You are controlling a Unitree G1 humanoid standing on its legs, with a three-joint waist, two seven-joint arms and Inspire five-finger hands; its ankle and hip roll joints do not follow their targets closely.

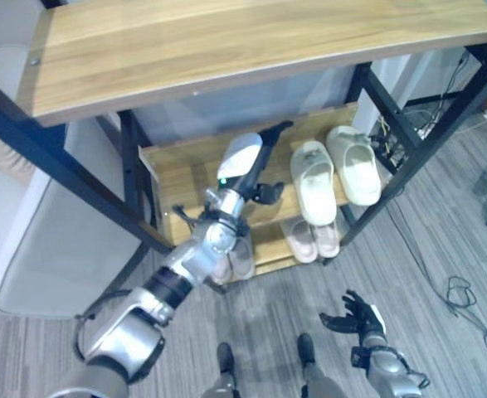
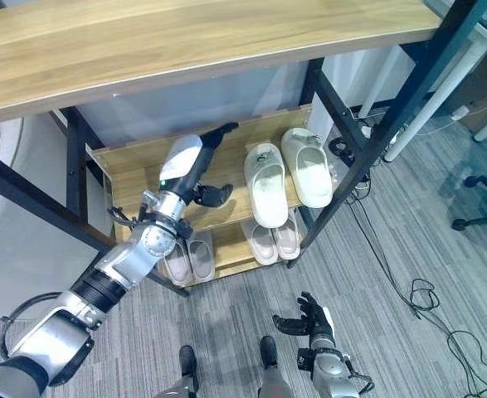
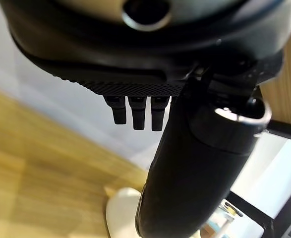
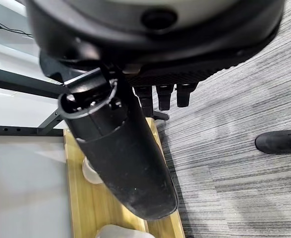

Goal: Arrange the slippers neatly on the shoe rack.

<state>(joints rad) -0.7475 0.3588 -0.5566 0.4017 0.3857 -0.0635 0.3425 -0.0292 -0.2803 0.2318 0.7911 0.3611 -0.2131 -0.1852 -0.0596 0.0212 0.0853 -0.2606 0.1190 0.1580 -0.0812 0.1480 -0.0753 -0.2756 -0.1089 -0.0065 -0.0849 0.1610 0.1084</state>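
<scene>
Left hand point(image 1: 260, 162) over the rack's point(image 1: 172, 166) middle shelf, fingers straight, empty; white slippers point(image 1: 336, 174) paired beside it; right hand point(image 1: 355, 315) idle, relaxed, low; placing appears done; next, move right to the pair.

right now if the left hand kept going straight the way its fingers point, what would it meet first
The left hand reaches over the middle shelf, fingers straight, aimed at the back. Nothing lies ahead on the boards; it would probably pass the rear edge toward the pale wall. The cream slippers sit off to its right. Depth is unclear.
</scene>
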